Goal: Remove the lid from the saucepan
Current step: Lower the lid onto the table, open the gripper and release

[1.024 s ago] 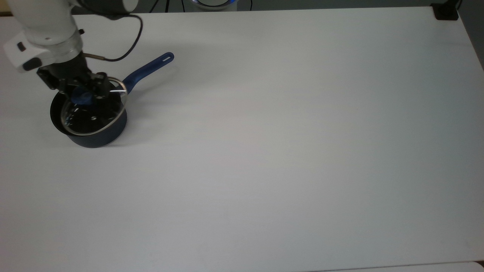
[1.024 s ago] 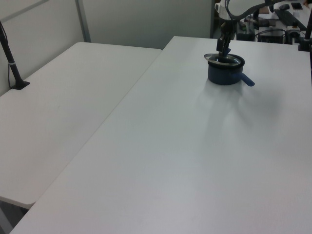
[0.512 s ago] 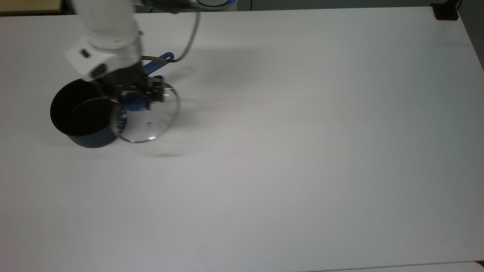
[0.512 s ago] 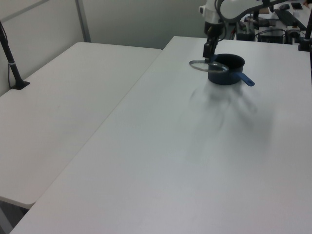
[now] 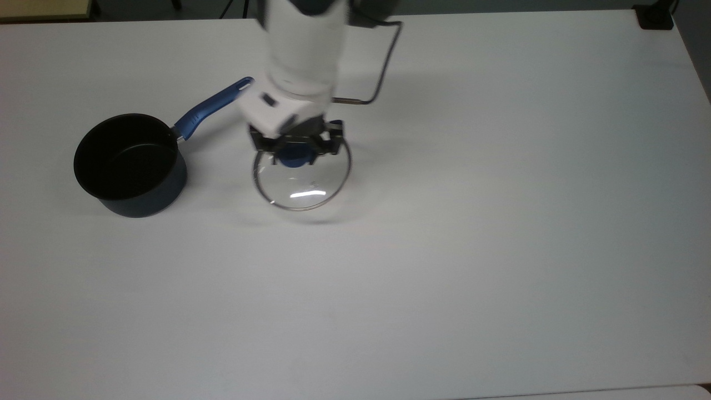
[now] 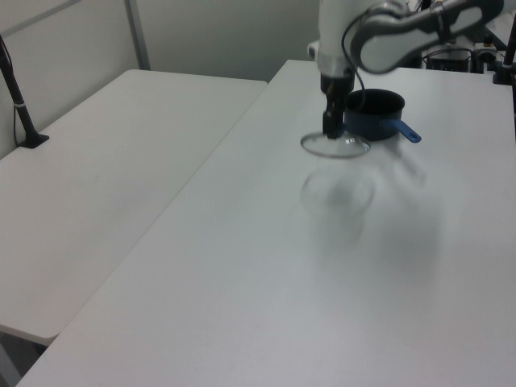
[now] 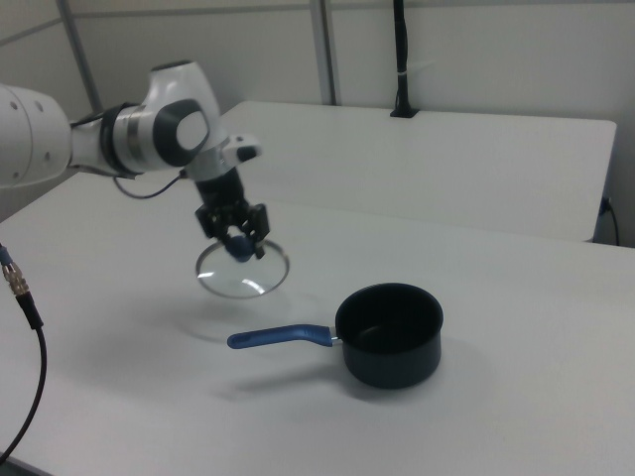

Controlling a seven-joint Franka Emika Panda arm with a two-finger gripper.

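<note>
The dark navy saucepan stands uncovered on the white table, its black inside showing and its long blue handle pointing toward the top view's upper right. The clear glass lid hangs in the air above the table, to the right of the saucepan in the top view. My gripper is shut on the lid's blue knob, holding the lid from above.
A second white table adjoins this one. A black post stands on it. A black cable loops off the arm. The wide white table stretches to the top view's right.
The lid has been lifted off the saucepan and carried to the top view's right, clear of the pot. The saucepan has stayed in place.
</note>
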